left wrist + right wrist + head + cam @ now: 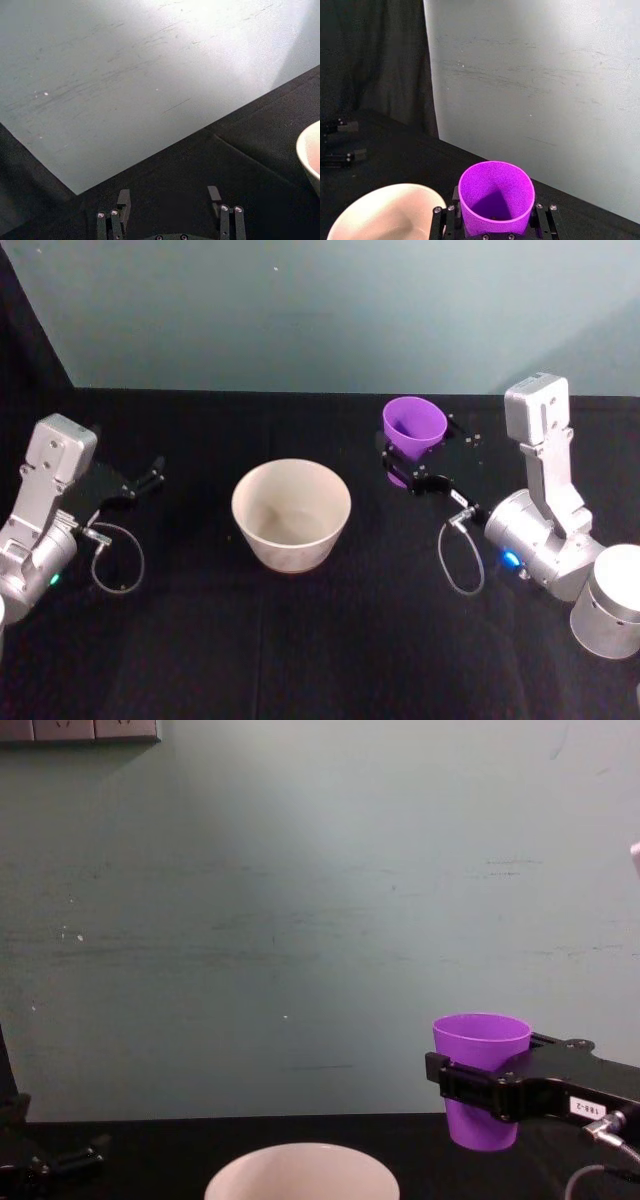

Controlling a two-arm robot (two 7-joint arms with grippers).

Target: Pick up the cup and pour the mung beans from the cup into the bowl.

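My right gripper (pixel 428 452) is shut on the purple cup (pixel 413 425), holding it upright above the black table, to the right of the bowl (pixel 291 514) and a little behind it. From the chest the cup (pixel 480 1040) hangs higher than the bowl's rim (pixel 300 1160). In the right wrist view the cup (pixel 495 190) sits between both fingers (pixel 542 215), and its inside shows purple wall and shadow. The mung beans are hidden. The bowl's inside looks bare. My left gripper (pixel 135 480) rests open at the far left, left of the bowl, nothing between its fingers (pixel 117 215).
A grey-green wall (pixel 320 310) rises right behind the black table (pixel 320 640). Cable loops hang by each wrist, one on the left (pixel 118 560) and one on the right (pixel 462 560). My right arm's pale joint (pixel 610 600) fills the near right corner.
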